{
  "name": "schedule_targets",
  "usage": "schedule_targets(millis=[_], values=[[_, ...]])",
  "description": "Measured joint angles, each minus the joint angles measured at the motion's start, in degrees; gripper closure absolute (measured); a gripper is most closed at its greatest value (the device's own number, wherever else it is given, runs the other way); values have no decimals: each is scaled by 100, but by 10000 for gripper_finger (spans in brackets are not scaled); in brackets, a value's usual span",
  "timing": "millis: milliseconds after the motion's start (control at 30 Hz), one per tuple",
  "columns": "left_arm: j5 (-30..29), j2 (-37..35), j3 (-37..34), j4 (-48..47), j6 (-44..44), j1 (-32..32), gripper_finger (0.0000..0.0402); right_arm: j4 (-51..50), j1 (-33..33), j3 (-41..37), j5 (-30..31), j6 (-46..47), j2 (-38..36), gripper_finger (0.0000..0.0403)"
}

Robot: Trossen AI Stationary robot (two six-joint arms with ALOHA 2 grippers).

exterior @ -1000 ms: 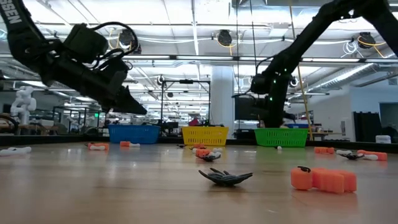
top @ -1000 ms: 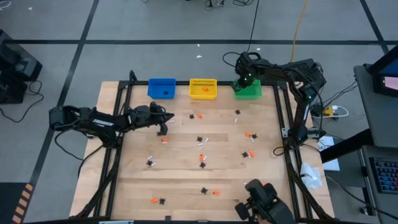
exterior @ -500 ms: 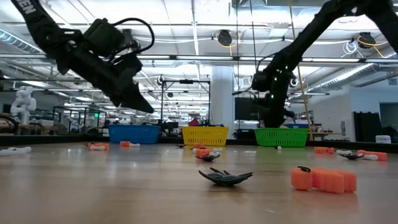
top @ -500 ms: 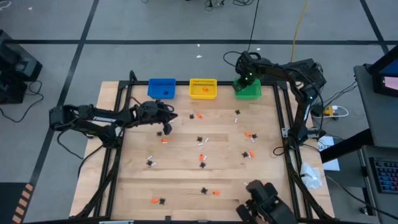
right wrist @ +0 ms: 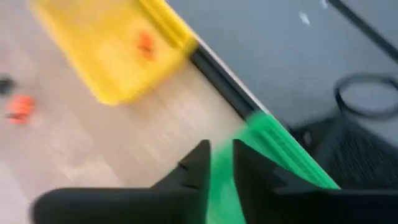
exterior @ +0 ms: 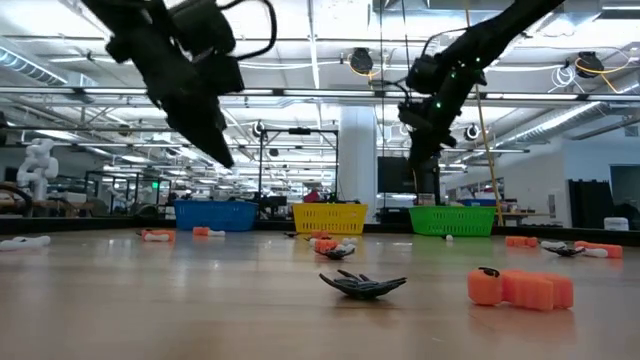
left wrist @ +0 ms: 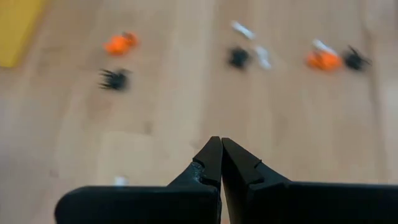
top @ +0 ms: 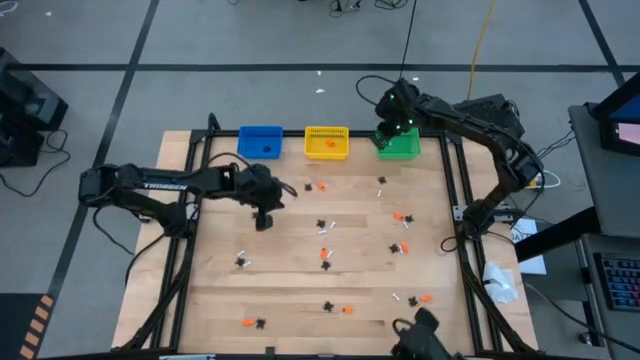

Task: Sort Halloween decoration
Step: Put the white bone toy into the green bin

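The Halloween decoration is tiny black, orange and white trinkets scattered flat on the wooden table, such as an orange and black pair and a black spidery one. My left gripper hangs over the table's left middle, fingers pointing down, raised above the wood. It is shut, and nothing shows between its tips. My right gripper hovers above the green bin at the far edge. Its fingers stand slightly apart, with green showing through the gap.
A blue bin, a yellow bin and the green bin stand in a row along the far edge. The blue one holds a dark trinket, the yellow one an orange one. A black frame borders the table. More trinkets lie near the near edge.
My left gripper has drifted a little toward the near edge, staying shut. My right gripper has lifted higher above the green bin.
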Motion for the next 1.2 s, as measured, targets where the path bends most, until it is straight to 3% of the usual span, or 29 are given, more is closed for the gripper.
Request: schedule_targets(millis=[100,233,500,700,833,1033,1200], values=[[-1,0,312,-785,-262,-482,396,677,249,-359,-378,4,-227,397],[-83,-2,602,-1929,-939,-1154,396,1378,613,-852,-419,165,-430,391],[-286,-1,664,-3330,-3173,-2517,396,2755,1307,-1508,-413,295,-464,401],[-558,9,650,-3396,-4541,-3150,394,3017,1558,-1566,-409,25,-462,402],[-872,114,507,-3406,-4791,-3250,368,3004,1568,-1566,-404,13,-460,402],[-813,484,-15,-3003,-5265,-3095,311,3003,1568,-1564,-405,3,-460,402],[-800,665,-226,-2581,-5313,-3071,295,3004,1568,-1564,-404,-3,-460,402]])
